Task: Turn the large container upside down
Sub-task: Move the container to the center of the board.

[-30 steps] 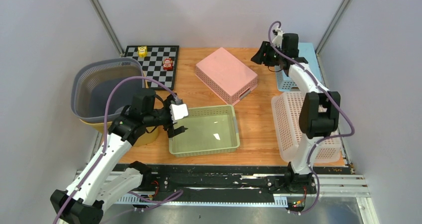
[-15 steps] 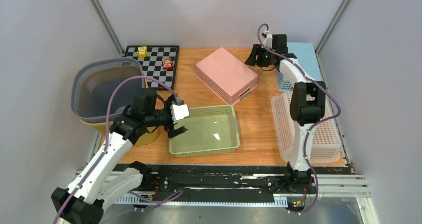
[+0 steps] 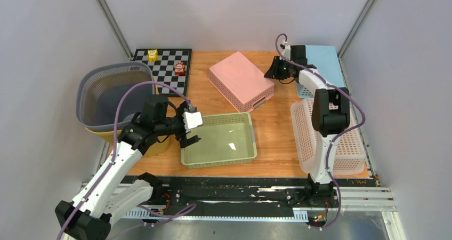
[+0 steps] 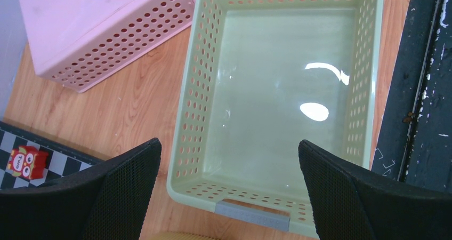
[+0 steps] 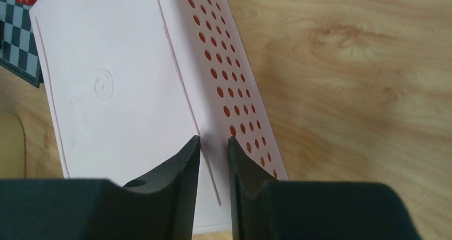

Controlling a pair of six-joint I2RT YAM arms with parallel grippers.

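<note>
A large grey round basket (image 3: 106, 93) stands upright at the left on a yellow basket (image 3: 97, 129). A long white perforated basket (image 3: 304, 136) lies at the right. A green basket (image 3: 221, 138) stands upright at the front centre. My left gripper (image 3: 187, 127) is open wide above its left end, which has a grey handle (image 4: 253, 207); its jaws (image 4: 228, 144) hold nothing. A pink basket (image 3: 240, 77) lies bottom up. My right gripper (image 3: 272, 69) is at its far right corner, fingers nearly together (image 5: 214, 140) just above the pink edge (image 5: 117, 90), gripping nothing.
A checkerboard (image 3: 165, 64) at the back left carries a yellow toy (image 3: 152, 54) and a red toy (image 3: 180, 68); the red toy also shows in the left wrist view (image 4: 24, 161). A blue basket (image 3: 328, 56) stands at the back right. Black rails run along the table's near edge.
My right gripper has swung left and down from beside the blue basket to the pink basket's far right corner, and the pink basket has shifted slightly. The left arm has not moved.
</note>
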